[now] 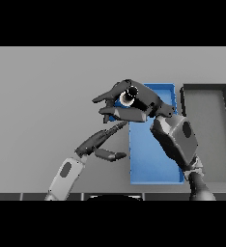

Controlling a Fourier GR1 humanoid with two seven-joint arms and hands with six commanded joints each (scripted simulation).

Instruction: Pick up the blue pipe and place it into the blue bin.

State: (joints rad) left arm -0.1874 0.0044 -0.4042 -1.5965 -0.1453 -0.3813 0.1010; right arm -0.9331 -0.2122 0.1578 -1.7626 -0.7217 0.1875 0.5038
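At the lower left of the frame, the left hand (pixel 101 144) reaches up and to the right from its white and grey forearm. Its fingers are straight and loosely spread, the thumb pointing right, and it holds nothing. Its fingertips stop just below the right hand.

The blue pipe (pixel 126 107) is in the middle of the frame, held by the right hand (pixel 134 102), whose fingers and thumb curl around it. Only a little of the pipe shows: a round open end with a pale rim facing the camera, and patches of blue between the dark fingers. It is lifted above the table, at the upper left corner of the blue bin.

The blue bin (pixel 153 161) is a long open tray running from the centre of the frame down towards the lower right. The right forearm crosses over it from the lower right.

Just right of the blue bin lies a dark grey bin (pixel 209 140) of similar shape, near the right edge. Both bins rest on the grey table (pixel 37 96).
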